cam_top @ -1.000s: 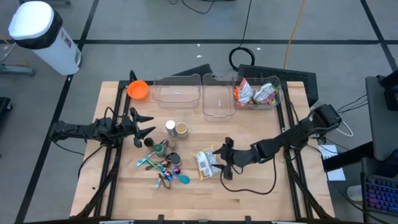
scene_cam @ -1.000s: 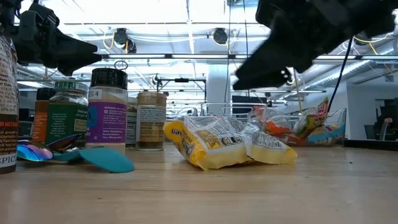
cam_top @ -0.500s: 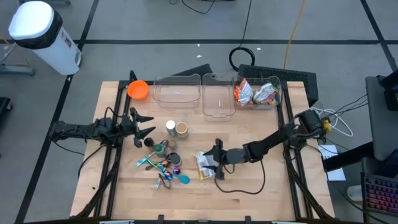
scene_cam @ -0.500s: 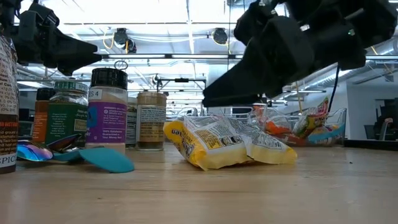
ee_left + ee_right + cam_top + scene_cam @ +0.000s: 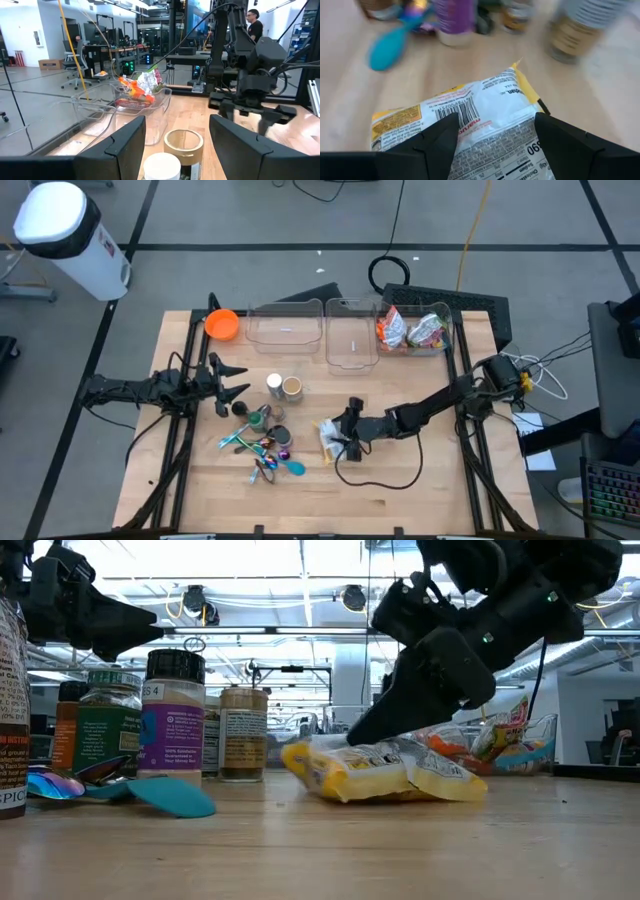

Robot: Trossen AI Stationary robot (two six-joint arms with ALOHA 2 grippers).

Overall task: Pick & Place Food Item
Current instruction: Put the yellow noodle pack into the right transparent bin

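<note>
A yellow and white food packet (image 5: 400,772) lies flat on the wooden table near its middle. It also shows in the high view (image 5: 324,442) and the right wrist view (image 5: 485,112). My right gripper (image 5: 336,437) is open and low over the packet, reaching in from the table's right, with its fingers spread over the packet's upper face. My left gripper (image 5: 232,381) is open and empty, hovering at the table's left beside the spice jars (image 5: 281,387). In the left wrist view its fingers (image 5: 125,142) stand wide apart. My right gripper bears on the packet's upper face (image 5: 470,125) with its open fingers (image 5: 372,728), one toward each side. The fingers slant down from the table's right. The packet lies on the table under them, and its top looks pressed flatter.
Several spice jars (image 5: 172,715) and colourful utensils (image 5: 265,452) lie left of the packet. Along the far edge stand two empty clear bins (image 5: 287,328), a clear bin with snack packets (image 5: 415,332) and an orange bowl (image 5: 222,324). Bare table lies near the front edge.
My right gripper has gone toward the table's left and down onto the packet, staying open. The packet, puffed up before, now lies flatter under the fingers. My left arm has kept still.
</note>
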